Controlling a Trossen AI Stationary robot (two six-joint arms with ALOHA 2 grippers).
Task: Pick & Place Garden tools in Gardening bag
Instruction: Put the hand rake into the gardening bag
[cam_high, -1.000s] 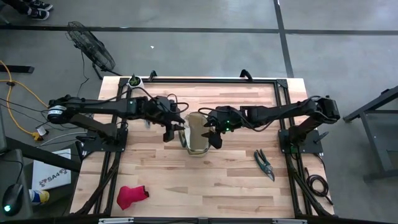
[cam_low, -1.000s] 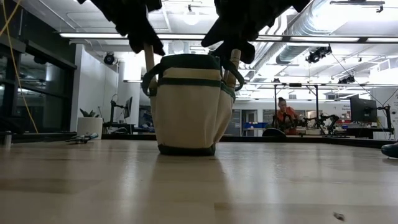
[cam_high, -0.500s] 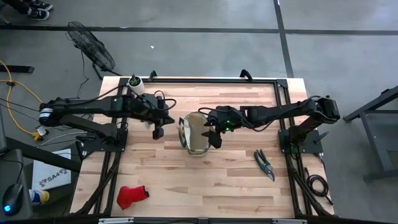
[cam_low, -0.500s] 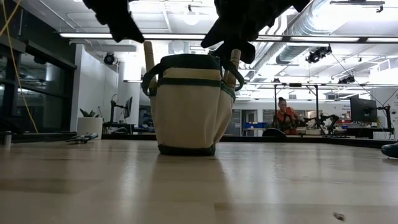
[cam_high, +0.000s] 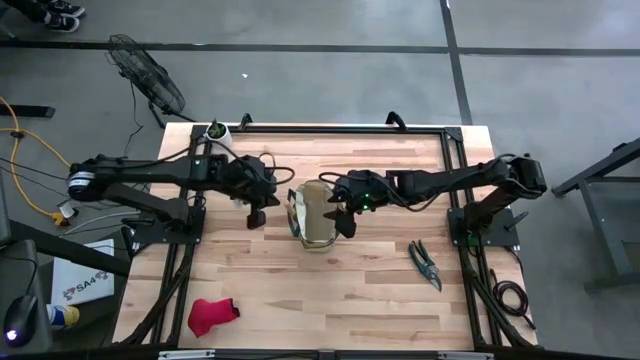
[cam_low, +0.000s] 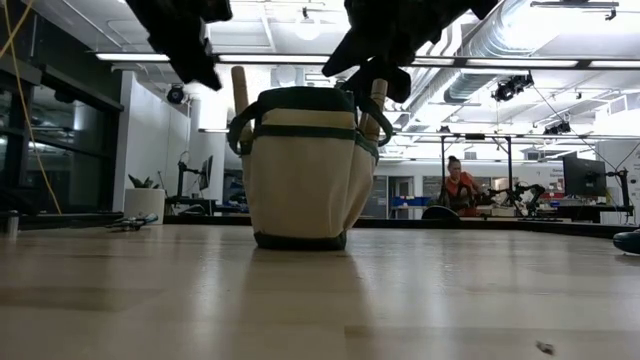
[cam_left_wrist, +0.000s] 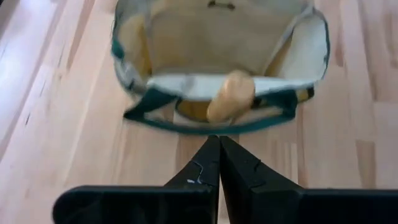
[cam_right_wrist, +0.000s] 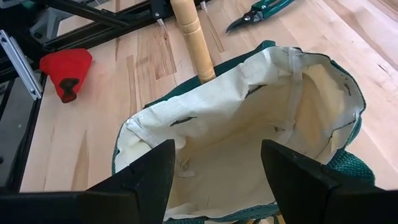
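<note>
Progress looks partial: the gardening bag (cam_high: 318, 213) stands upright at the centre of the high view with at least two wood-handled tools already in its outer pockets, while other tools lie out on the table.

One pale wooden handle (cam_left_wrist: 231, 96) pokes up from a pocket on the side facing the left arm; the same wooden handle (cam_right_wrist: 193, 36) rises from a pocket at the upper middle of the right wrist view. In the low view two handles stand just above the bag's rim, one at each side. The bag's main compartment, seen in both wrist views, shows only bare canvas lining, so nothing appears to be in it yet.

Left to collect, by my reading: green-handled pruning shears (cam_high: 425, 264) at the lower right of the high view, well apart from the bag, and the red glove (cam_high: 211, 314) at the lower left. A small dark object at the far left of the low view may be another tool; I cannot tell.

Left gripper (cam_high: 254, 213) hangs just left of the bag, fingers pressed together and empty. Right gripper (cam_high: 343, 218) hovers over the bag's right rim, fingers part open, holding nothing.

A white pot (cam_high: 217, 134) sits at the table's upper-left corner.
</note>
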